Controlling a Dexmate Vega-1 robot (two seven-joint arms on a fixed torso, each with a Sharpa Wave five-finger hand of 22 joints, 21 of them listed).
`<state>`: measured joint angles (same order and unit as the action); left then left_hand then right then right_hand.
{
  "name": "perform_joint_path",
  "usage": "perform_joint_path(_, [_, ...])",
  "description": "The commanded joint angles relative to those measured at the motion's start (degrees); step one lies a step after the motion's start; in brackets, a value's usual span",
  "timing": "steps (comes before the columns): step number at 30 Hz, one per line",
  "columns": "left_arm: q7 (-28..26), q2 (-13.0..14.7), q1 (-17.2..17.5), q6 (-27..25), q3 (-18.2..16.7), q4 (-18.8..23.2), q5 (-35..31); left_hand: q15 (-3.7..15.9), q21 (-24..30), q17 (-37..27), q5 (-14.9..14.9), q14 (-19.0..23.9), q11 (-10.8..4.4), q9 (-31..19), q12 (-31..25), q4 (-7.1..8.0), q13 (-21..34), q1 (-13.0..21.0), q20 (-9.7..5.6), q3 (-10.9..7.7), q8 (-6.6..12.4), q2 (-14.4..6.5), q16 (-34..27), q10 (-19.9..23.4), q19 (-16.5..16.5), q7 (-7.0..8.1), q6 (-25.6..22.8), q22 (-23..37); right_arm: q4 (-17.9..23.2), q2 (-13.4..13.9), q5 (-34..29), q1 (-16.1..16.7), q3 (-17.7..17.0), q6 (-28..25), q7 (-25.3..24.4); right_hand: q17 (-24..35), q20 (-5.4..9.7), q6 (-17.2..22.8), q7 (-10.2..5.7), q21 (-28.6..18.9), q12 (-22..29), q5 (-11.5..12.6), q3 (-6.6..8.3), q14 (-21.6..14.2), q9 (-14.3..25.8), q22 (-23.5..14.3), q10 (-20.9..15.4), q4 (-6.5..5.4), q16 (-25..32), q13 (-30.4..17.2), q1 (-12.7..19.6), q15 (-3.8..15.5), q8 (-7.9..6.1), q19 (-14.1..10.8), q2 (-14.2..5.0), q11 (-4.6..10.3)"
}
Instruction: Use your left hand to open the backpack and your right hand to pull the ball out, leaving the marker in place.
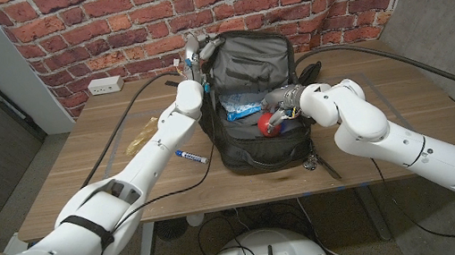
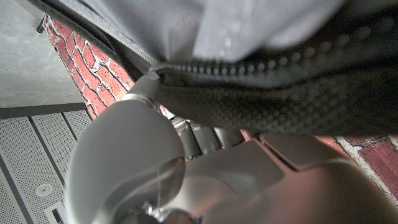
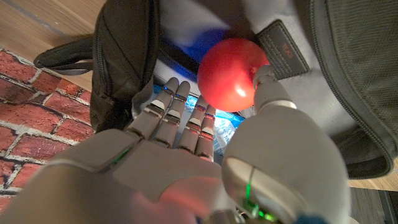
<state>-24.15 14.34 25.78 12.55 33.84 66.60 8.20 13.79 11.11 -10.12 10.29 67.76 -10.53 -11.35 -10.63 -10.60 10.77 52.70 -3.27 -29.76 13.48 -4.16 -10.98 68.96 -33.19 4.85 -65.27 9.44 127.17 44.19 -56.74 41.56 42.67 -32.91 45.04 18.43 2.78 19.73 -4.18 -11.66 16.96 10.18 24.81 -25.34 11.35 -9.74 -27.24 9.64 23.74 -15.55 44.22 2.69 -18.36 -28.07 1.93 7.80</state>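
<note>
Worktop (image 1: 108,177): a wooden surface, seen before a red brick wall (image 1: 103,19).
Socket strip (image 1: 104,85): a white strip, lying at the far left edge of the worktop.
Yellowish packet (image 1: 140,138): seen on the worktop just beside the left forearm.
Marker (image 1: 191,157): a blue and white marker, lying on the worktop near the backpack's left near corner, apart from it.
Left hand (image 1: 197,62): raised at the backpack's far left rim; the fingers (image 2: 124,162) are closed on the zipper edge of the flap, as the left wrist view shows.
Backpack (image 1: 262,149): black, with a grey lining, laid in the middle of the worktop and held open, its flap raised at the far side.
Blue packet (image 1: 238,105): seen inside the backpack, to the left of the ball.
Ball (image 3: 231,73): red, inside the open backpack, on its right side.
Right hand (image 1: 281,106): reached into the backpack from the right; the thumb touches the ball, and the fingers (image 3: 174,115) are not yet closed on it.
Strap (image 1: 309,70): black, lying on the worktop beyond the right hand.
</note>
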Motion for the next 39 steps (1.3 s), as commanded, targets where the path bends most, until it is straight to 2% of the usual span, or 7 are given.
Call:
perform_joint_path(1, [-0.6,0.2,0.7,-0.7,-0.2,1.1,-0.3,-0.02,-0.2,-0.2,0.4,0.5,-0.05,-0.1,-0.3,0.60,0.1,0.0,-7.92,-1.15,0.47,-0.5,0.0,0.2,-0.7,0.07,-0.5,0.2,0.2,0.2,-0.3,0.2,0.1,0.1,-0.1,1.3,3.57,1.9,-0.94,-0.3,0.9,0.1,-0.38,-1.7,0.3,-0.2,-2.1,0.19,1.6,-1.0,1.8,9.42,-1.07,-1.1,-0.26,0.77])
perform_joint_path(12, [-1.3,0.5,1.3,-1.6,-0.4,2.5,-0.5,-0.01,-0.2,-0.2,0.4,0.5,0.07,-0.1,-0.3,0.54,0.1,0.0,-7.90,-1.13,0.51,-0.4,0.0,0.2,-0.7,0.01,-0.6,0.2,0.0,0.3,0.0,0.3,0.0,0.7,-0.5,3.8,4.13,3.5,-1.05,-0.5,2.2,0.2,-1.22,-4.1,0.3,-0.3,-5.0,0.28,4.5,-2.5,4.1,9.62,-1.94,-2.3,-0.37,1.55])
perform_joint_path(19, [-1.4,0.5,1.5,-1.3,-0.4,2.6,-0.6,-0.08,-0.2,-0.2,0.4,0.4,0.36,-0.1,-0.3,0.60,0.1,-0.1,-7.92,-1.17,0.49,-0.4,0.1,0.3,-0.8,0.01,-0.6,0.2,0.0,0.5,0.6,1.2,-0.6,1.3,-3.1,7.0,4.73,5.8,-1.50,-0.9,4.5,0.2,-2.20,-7.0,0.4,-0.4,-9.2,0.05,8.0,-4.5,6.3,9.88,-2.85,-4.2,-0.88,2.41])
perform_joint_path(21, [-1.6,0.5,1.5,-1.6,-0.5,2.8,-0.6,-0.02,-0.2,-0.2,0.4,0.4,0.04,-0.1,-0.3,0.56,0.1,0.0,-7.92,-1.17,0.48,-0.4,0.1,0.2,-0.8,0.03,-0.5,0.2,0.1,0.6,0.9,1.5,-0.9,1.4,-3.7,7.7,4.99,6.6,-1.76,-1.1,5.0,0.2,-2.41,-7.6,0.4,-0.4,-9.9,0.10,8.7,-4.9,6.9,9.98,-3.10,-4.7,-0.95,2.51])
perform_joint_path(28, [-1.6,0.6,1.6,-1.7,-0.5,3.0,-0.7,-0.03,-0.2,-0.2,0.4,0.4,0.16,-0.1,-0.3,0.57,0.1,0.0,-7.92,-1.21,0.48,-0.4,0.1,0.3,-0.8,-0.03,-0.5,0.2,0.4,1.1,1.6,2.3,-1.4,1.8,-5.7,9.0,5.22,8.0,-1.95,-1.4,6.1,0.2,-2.37,-9.5,0.4,-0.5,-11.9,0.10,10.0,-5.9,8.2,10.39,-3.57,-5.7,-1.66,3.04])
perform_joint_path(39, [-1.7,0.5,1.6,-1.7,-0.4,3.2,-0.8,-0.01,-0.2,-0.2,0.4,0.4,0.16,-0.1,-0.3,0.55,0.1,0.0,-7.92,-1.22,0.47,-0.4,0.1,0.2,-0.8,-0.05,-0.4,0.2,1.9,1.8,2.5,3.6,-2.7,0.9,-7.3,9.5,5.51,9.0,-1.94,-1.5,6.5,0.2,-2.16,-10.8,0.4,-0.6,-12.5,0.01,10.2,-6.6,8.9,10.47,-3.91,-6.4,-2.14,3.15])
